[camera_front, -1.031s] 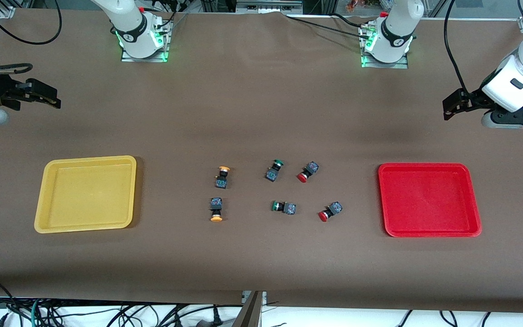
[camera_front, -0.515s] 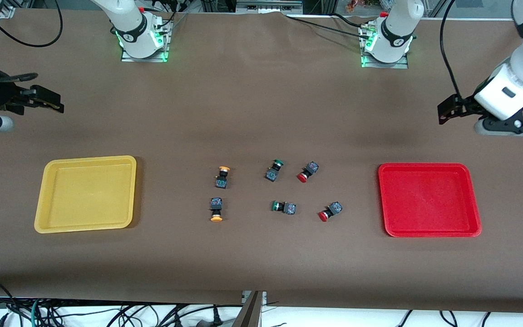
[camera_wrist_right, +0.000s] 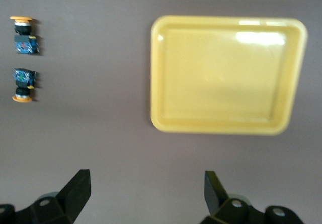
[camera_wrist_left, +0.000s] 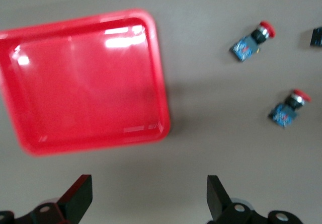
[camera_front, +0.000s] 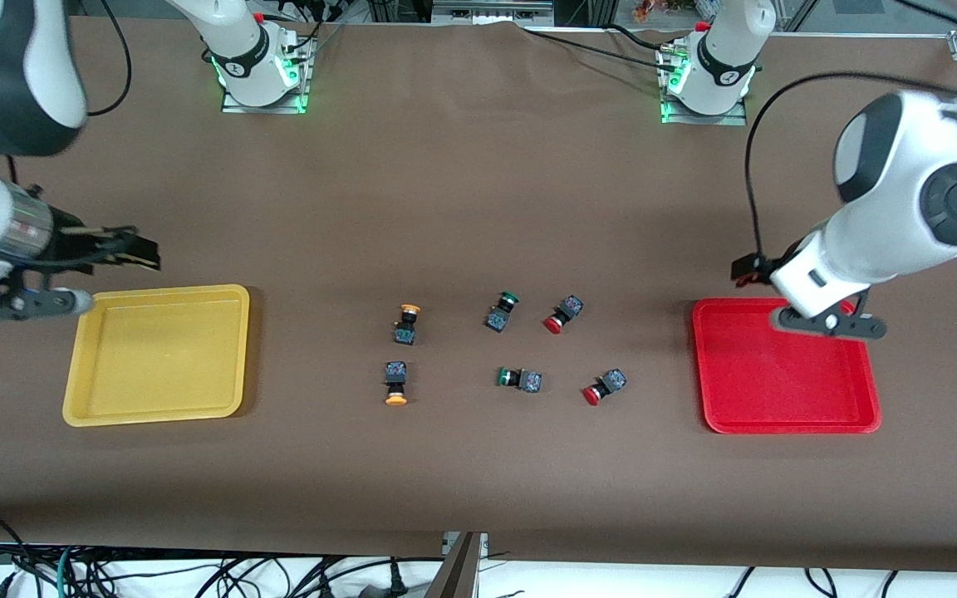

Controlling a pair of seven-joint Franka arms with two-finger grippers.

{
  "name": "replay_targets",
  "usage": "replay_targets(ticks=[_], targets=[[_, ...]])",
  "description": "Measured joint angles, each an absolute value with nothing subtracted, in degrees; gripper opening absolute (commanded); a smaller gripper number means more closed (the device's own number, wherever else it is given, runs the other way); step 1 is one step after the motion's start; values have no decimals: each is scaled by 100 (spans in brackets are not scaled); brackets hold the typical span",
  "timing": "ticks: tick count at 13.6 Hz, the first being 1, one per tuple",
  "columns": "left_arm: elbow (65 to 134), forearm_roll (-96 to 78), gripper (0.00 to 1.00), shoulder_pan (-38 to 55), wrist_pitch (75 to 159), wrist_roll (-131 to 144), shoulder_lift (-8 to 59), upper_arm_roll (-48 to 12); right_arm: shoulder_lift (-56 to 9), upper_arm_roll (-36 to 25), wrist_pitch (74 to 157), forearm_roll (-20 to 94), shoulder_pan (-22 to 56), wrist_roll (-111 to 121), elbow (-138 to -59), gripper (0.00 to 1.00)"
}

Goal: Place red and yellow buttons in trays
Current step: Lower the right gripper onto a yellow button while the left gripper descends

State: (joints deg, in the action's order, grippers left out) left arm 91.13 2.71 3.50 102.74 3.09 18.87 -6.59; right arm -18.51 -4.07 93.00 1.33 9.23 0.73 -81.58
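Note:
Two yellow-capped buttons [camera_front: 407,322] [camera_front: 396,384] and two red-capped buttons [camera_front: 561,315] [camera_front: 605,387] lie on the table between the trays. The yellow tray [camera_front: 159,357] lies toward the right arm's end, the red tray [camera_front: 777,390] toward the left arm's end; both hold nothing. My left gripper [camera_front: 746,270] is open and empty, up over the table at the red tray's edge. Its wrist view shows the open gripper [camera_wrist_left: 149,199], the red tray [camera_wrist_left: 85,83] and both red buttons [camera_wrist_left: 251,42] [camera_wrist_left: 288,108]. My right gripper [camera_front: 142,249] is open and empty, over the table by the yellow tray. Its wrist view shows the open gripper [camera_wrist_right: 146,194], the yellow tray [camera_wrist_right: 226,73] and both yellow buttons [camera_wrist_right: 24,32] [camera_wrist_right: 22,85].
Two green-capped buttons [camera_front: 502,310] [camera_front: 518,379] lie between the yellow and red ones. The left arm's wrist hangs over part of the red tray. The arm bases [camera_front: 258,71] [camera_front: 707,75] stand at the table's edge farthest from the front camera.
Both arms have swung in from the table's ends. The left gripper came to the red tray's edge, the right gripper to the yellow tray's edge. The buttons have not moved.

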Motion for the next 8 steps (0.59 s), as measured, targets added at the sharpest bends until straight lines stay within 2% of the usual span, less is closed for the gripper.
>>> replay_targets(ticks=[3,8], targets=[[9077,268,100,693,11528,281,2679,-934,-2536,-373,10226,151,1503,-900,-8184,100],[9040,271,100,1160,13700,-631,3908,-986,-3588,-348,11772,435,2445,-2840,-8188,100]])
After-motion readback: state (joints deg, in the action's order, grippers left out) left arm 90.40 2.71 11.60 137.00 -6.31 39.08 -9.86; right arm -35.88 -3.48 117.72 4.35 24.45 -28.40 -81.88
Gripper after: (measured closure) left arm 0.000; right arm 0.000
